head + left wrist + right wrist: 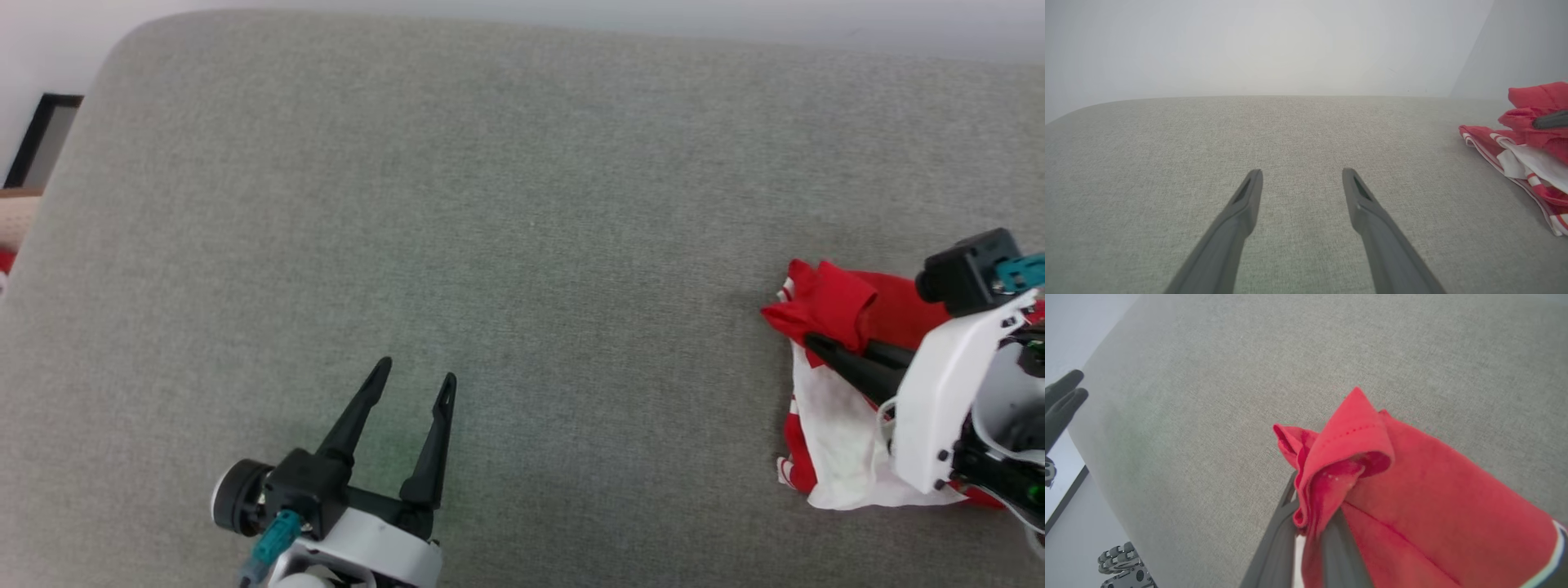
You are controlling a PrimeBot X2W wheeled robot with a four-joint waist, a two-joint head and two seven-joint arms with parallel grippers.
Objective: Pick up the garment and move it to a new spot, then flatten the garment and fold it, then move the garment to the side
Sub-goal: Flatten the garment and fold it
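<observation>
Grey cloth bench (522, 204), white wall behind. Right pincer (812, 343) pinches the garment (841, 302) on its left side. Left pincer (416, 369) stands spread.

The head camera is looking steeply down at the grey fabric surface (522, 204), the left wrist camera low across it, the right wrist camera close against the garment (1412, 498) all are sharing.

Prob. a robot lab/test room, not sure: grey fabric-covered surface (522, 204) w/ rounded corner is serving as the work area, bare white wall (1290, 49) is running behind it, dark-framed panel (37, 135) is showing far left, grey mech. parts (1122, 565) are sitting beyond the surface's edge.
</observation>
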